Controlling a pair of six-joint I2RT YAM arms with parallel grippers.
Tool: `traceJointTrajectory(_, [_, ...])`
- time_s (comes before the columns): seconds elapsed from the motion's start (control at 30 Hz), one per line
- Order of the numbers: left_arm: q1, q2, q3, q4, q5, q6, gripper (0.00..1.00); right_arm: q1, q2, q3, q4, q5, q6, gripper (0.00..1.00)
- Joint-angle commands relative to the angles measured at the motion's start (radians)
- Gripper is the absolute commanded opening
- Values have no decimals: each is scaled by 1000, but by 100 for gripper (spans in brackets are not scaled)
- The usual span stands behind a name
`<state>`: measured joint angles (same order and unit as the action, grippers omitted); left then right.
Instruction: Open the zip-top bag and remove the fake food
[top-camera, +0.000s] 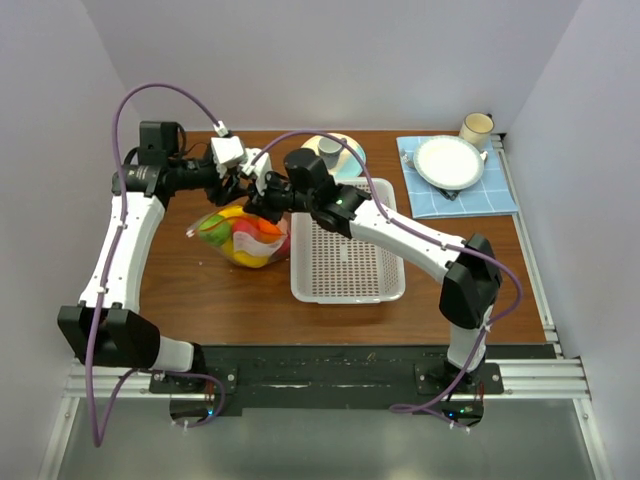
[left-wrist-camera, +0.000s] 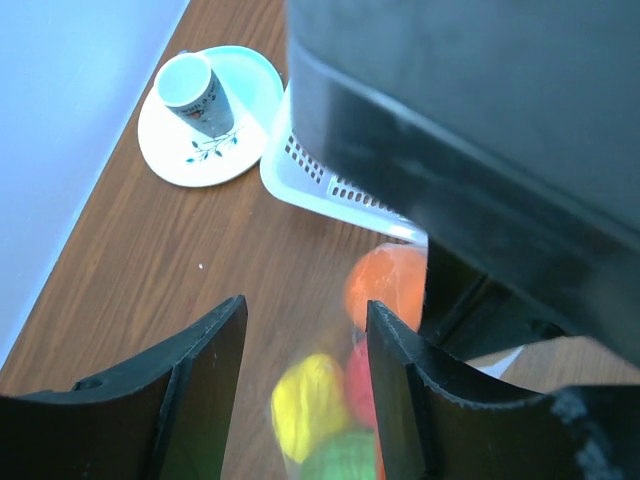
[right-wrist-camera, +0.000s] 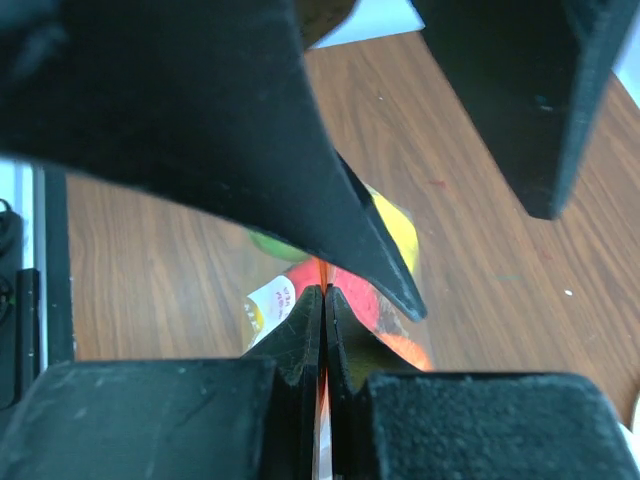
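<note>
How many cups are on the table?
2. One cup stands on the patterned plate behind the white basket; one cream mug sits at the far right corner. None seems hidden.

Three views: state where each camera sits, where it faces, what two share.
Top external: high behind the robot, looking down on table, left arm, right arm.
Left wrist: faces down past the open left pincer at fake food and basket.
Right wrist: faces down along the shut right pincer nipping the zip-top bag.
Shared: both wrists see fake food.

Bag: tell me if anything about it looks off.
Nothing looks spilled. The bag sits left of the basket, food inside; only the right gripper pinches its orange strip, the left gripper is open.
</note>
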<state>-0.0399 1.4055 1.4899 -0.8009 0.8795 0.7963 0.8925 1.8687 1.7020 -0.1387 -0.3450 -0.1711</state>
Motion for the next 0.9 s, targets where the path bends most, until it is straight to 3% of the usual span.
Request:
traceJointTrajectory(0.0, [1, -40, -8, -27, -43, 29, 53, -1, -75, 42, 5, 81, -50, 0])
traceJointTrajectory(0.2, [40, -73, 35, -92, -53, 87, 55, -1, -97, -39, 39, 205, -88, 0])
traceJointTrajectory(0.33, [67, -50, 67, -217, -42, 165, 61, -4, -95, -47, 76, 225, -76, 0])
traceJointTrajectory(0.57, [66, -37, 53, -290, -20, 213, 62, -3, -82, -5, 64, 213, -74, 0])
traceJointTrajectory(0.7, [66, -42, -12, -238, -45, 195, 63, -3, -82, 4, 63, 195, -59, 0])
traceJointTrajectory(0.87, [66, -76, -127, 53, -125, 49, 63, -3, -105, -7, 82, 156, -31, 0])
